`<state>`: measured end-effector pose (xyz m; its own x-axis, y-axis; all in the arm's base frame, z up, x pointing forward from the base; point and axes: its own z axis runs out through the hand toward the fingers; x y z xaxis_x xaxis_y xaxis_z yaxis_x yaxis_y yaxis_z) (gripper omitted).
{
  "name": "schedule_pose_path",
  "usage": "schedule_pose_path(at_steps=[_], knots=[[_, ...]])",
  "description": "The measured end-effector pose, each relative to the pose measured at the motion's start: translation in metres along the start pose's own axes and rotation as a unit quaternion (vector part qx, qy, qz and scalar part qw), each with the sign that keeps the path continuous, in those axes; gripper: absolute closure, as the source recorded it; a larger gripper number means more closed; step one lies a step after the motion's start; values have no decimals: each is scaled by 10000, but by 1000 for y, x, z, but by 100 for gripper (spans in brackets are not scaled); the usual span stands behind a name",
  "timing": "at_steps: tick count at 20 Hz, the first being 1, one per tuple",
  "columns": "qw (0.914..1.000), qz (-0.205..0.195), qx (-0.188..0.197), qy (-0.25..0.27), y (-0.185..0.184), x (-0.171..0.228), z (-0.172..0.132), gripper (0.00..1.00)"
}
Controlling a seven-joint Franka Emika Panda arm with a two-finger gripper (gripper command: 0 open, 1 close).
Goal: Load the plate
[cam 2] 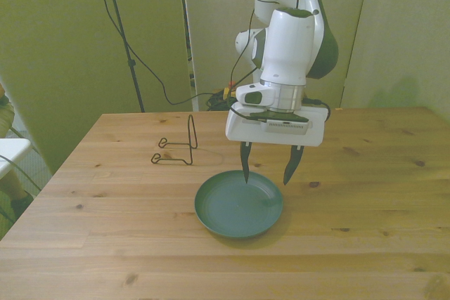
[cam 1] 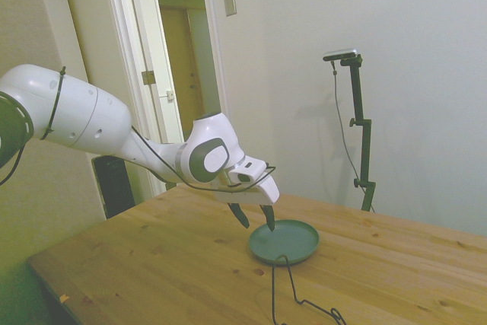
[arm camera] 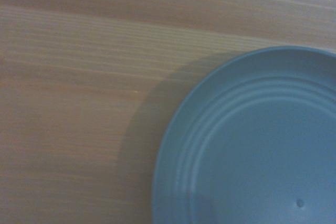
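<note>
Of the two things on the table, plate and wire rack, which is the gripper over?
The teal plate: the open gripper hangs above its far rim. The black wire rack stands apart, toward the front view's left, with nothing over it.

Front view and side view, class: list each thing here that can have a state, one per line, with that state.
Plate: flat on the table, empty, not gripped.
Gripper: open, fingers pointing down over the plate's far rim, holding nothing.
Wire rack: upright on the table, empty, apart from the plate.
Table: bears the plate and rack.
</note>
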<state>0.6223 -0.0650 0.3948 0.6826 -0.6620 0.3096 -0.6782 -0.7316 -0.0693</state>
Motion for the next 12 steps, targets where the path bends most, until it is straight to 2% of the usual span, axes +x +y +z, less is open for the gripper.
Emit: schedule_pose_path(at_steps=[12], knots=[[9997,-136,-136,144,-20,-19,22,0]])
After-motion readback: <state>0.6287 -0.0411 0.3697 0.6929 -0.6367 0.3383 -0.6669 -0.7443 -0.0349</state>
